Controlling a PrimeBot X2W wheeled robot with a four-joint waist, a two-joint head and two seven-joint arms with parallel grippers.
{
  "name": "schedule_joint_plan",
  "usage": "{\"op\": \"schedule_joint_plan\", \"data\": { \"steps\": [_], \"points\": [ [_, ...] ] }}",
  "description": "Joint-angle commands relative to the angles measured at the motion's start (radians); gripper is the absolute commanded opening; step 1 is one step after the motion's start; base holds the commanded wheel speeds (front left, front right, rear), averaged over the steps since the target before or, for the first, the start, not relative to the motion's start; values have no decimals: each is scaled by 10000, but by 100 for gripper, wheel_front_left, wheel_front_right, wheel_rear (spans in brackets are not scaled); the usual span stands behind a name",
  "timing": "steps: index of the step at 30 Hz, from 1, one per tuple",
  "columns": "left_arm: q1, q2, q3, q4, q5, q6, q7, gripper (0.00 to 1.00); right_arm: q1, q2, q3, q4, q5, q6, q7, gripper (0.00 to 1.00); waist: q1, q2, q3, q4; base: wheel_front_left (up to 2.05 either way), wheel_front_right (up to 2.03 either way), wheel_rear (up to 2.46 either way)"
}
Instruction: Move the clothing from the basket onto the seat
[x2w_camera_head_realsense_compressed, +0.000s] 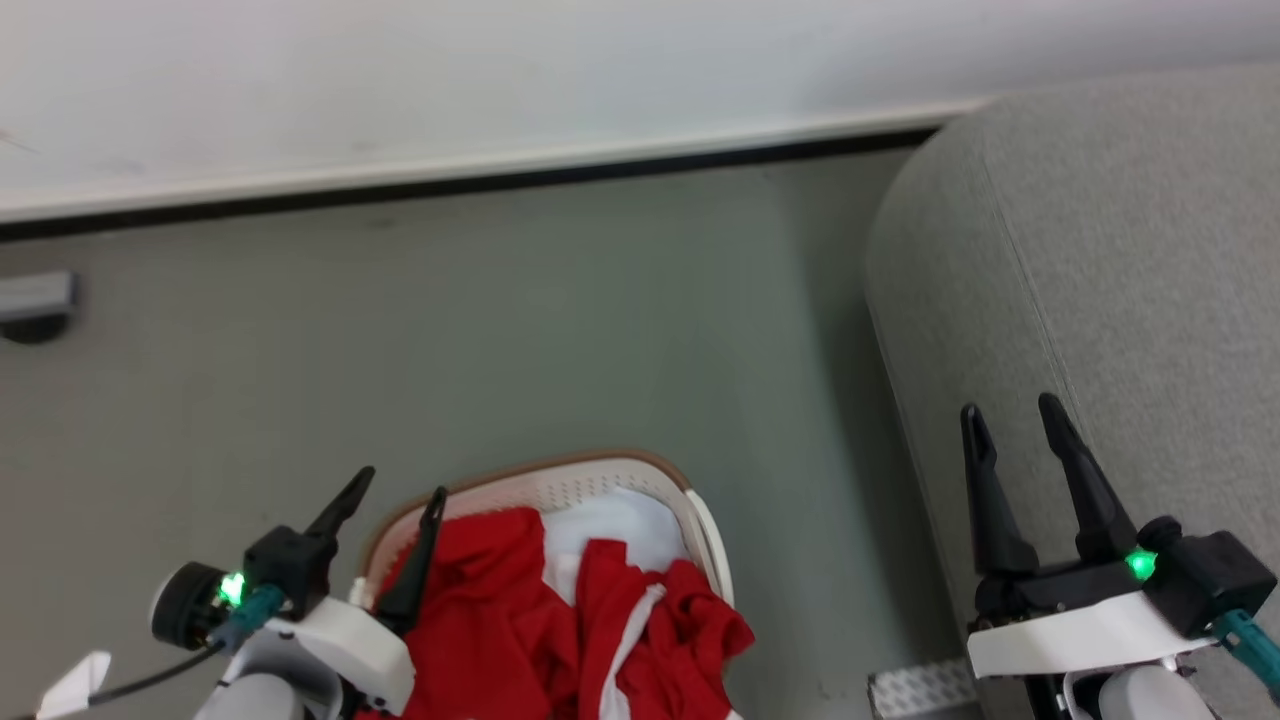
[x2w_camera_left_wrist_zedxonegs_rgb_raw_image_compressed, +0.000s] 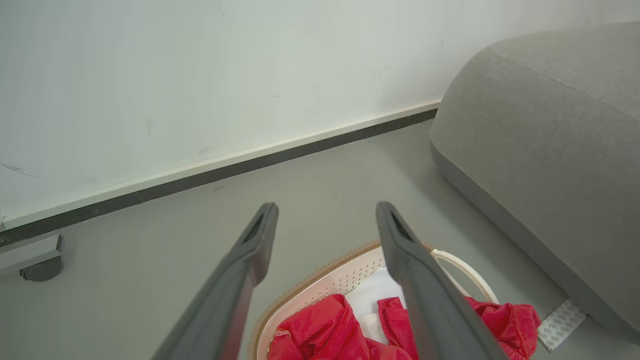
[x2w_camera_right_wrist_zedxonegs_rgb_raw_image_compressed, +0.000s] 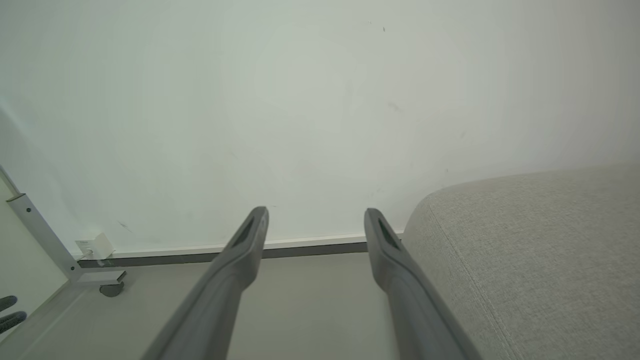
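The left hand (x2w_camera_head_realsense_compressed: 404, 481) is seen nearest, released and spread wide. It is held over the left rim of the basket (x2w_camera_head_realsense_compressed: 590, 487), with one finger lined up over the red clothing (x2w_camera_head_realsense_compressed: 480, 580), and nothing is grasped in it. The right hand (x2w_camera_head_realsense_compressed: 1009, 404) is likewise released and empty, held well to the right of the basket, by the seat (x2w_camera_head_realsense_compressed: 1120, 250). The basket is stood on the floor (x2w_camera_head_realsense_compressed: 500, 330), and the clothing is heaped inside it. Red cloth is piled over a white garment (x2w_camera_head_realsense_compressed: 610, 525), and a red fold is draped over the basket's right rim. Nothing has yet been laid on the part of the seat that is shown, to the right of the basket.

If the heap is pinched shallowly, it is judged that only a loose fold may be taken and let slip during the lift. Since the red and white pieces appear tangled, one may be dragged out by the other and dropped on the floor right of the basket, short of the seat. The light basket may be tipped or dragged if a finger is caught in its perforated wall, or if the draped fold is snagged on the rim.
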Motion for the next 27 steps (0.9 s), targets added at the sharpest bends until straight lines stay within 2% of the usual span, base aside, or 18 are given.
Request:
{"op": "schedule_joint_plan", "data": {
  "steps": [1, 7, 12, 16, 27],
  "points": [
    [-178, 157, -36, 144, -176, 14, -6, 100, -174, -33, -13, -74, 59, -21, 4, 100, -1, 0, 600, -471, 0, 0, 0],
    [-1285, 896, -1405, 1985, -497, 14, -8, 100, -565, -31, -23, -550, 316, -21, 4, 100, -1, 0, 1605, -1010, 0, 0, 0],
    [-2256, 1225, -2932, 3575, -1156, 14, 137, 100, -828, -31, 57, -796, 631, -21, 4, 100, -1, 0, 2369, -1410, 0, 0, 0],
    [-2988, 1364, -4035, 4646, -1874, 16, 751, 100, -1001, -27, 149, -923, 766, -21, 4, 100, -1, 0, 2954, -1672, 0, 0, 0],
    [-4498, 2161, -7332, 5661, -3386, 14, 2483, 100, -1187, -27, 445, -1225, 1276, -21, 4, 100, -1, 0, 4331, -2381, 0, 0, 0]
  ]
}}
